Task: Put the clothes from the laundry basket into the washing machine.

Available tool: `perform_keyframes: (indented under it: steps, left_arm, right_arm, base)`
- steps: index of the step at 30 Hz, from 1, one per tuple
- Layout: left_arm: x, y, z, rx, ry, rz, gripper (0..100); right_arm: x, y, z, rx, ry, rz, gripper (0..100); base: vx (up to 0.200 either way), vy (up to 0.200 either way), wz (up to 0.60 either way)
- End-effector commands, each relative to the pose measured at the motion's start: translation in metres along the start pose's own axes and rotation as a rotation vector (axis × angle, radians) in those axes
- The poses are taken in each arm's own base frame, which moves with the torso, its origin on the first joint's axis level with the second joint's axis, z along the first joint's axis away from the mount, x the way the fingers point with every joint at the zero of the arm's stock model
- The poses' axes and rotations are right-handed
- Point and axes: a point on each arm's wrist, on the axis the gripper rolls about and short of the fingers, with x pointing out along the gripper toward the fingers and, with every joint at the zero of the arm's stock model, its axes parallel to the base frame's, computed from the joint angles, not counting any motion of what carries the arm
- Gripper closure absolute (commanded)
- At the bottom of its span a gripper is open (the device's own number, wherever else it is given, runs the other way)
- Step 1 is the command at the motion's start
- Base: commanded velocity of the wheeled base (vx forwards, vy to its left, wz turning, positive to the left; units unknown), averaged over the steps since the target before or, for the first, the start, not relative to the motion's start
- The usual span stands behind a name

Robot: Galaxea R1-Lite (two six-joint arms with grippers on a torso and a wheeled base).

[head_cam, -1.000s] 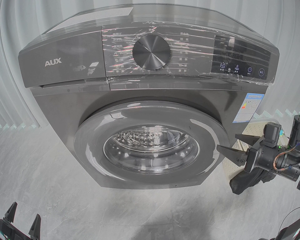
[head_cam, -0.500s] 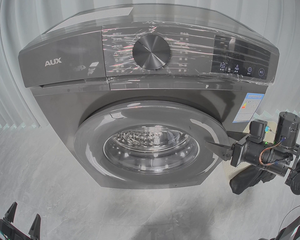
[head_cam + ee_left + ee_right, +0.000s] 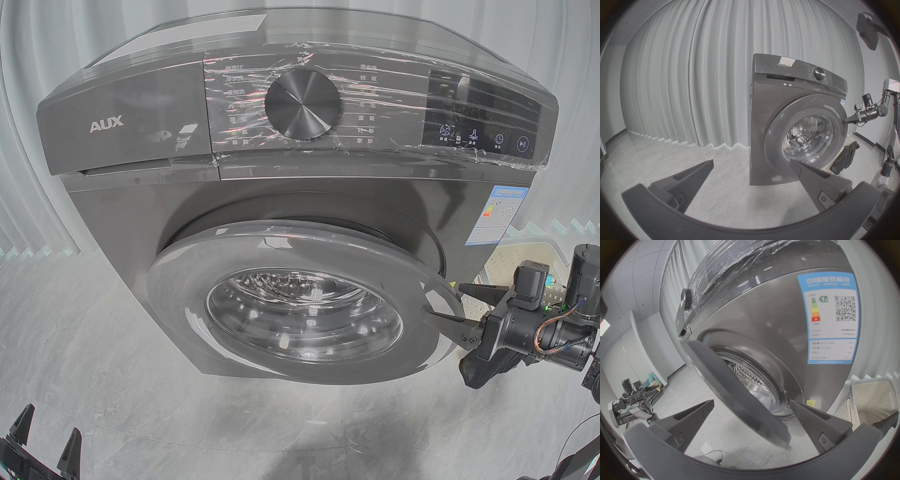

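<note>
The grey washing machine (image 3: 300,119) stands in front of me with its round door (image 3: 300,306) ajar, its right edge swung out. My right gripper (image 3: 442,299) is open, one finger on each side of that edge. In the right wrist view the door rim (image 3: 731,387) passes between the fingers of the right gripper (image 3: 750,402), with the steel drum (image 3: 747,377) behind it. A white laundry basket (image 3: 525,256) stands to the machine's right, and dark clothes (image 3: 494,369) hang over its front. My left gripper (image 3: 51,422) is open, low at the left.
Pale curtains (image 3: 678,87) hang behind the machine. Grey tiled floor (image 3: 187,412) spreads in front of it. The left wrist view has the machine (image 3: 775,93) from its side, with the right gripper (image 3: 847,119) at the door rim.
The right gripper moved in to the door's right edge, then drew back toward me. The door went from closed to ajar. The left arm stayed still.
</note>
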Motion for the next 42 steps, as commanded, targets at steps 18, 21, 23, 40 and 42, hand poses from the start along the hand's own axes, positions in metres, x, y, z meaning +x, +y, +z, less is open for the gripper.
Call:
perform_keyframes:
  steps: [18, 21, 23, 40, 42]
  left_arm:
    - [0.000, 0.000, -0.005, -0.002, -0.003, -0.002, 0]
    - [0.000, 0.000, -0.005, 0.000, -0.003, -0.001, 0]
    - [0.000, 0.000, -0.005, 0.000, -0.002, -0.002, 0]
    - [0.000, 0.000, -0.005, -0.002, 0.000, -0.002, 0]
    - [0.000, 0.000, -0.005, -0.002, -0.002, -0.002, 0]
  right_arm:
    - [-0.002, 0.011, -0.021, 0.002, 0.075, 0.058, 0]
    - [-0.004, 0.010, -0.018, 0.002, 0.057, 0.049, 0]
    - [-0.002, 0.009, -0.015, -0.001, 0.047, 0.047, 0]
    - [0.006, 0.015, -0.024, 0.001, 0.098, 0.082, 0]
    - [0.001, 0.016, -0.024, 0.001, 0.091, 0.086, 0]
  base:
    - [-0.067, 0.000, 0.00]
    - [0.000, 0.000, 0.00]
    - [0.000, 0.000, 0.00]
    - [-0.071, 0.000, 0.00]
    - [0.000, 0.000, 0.00]
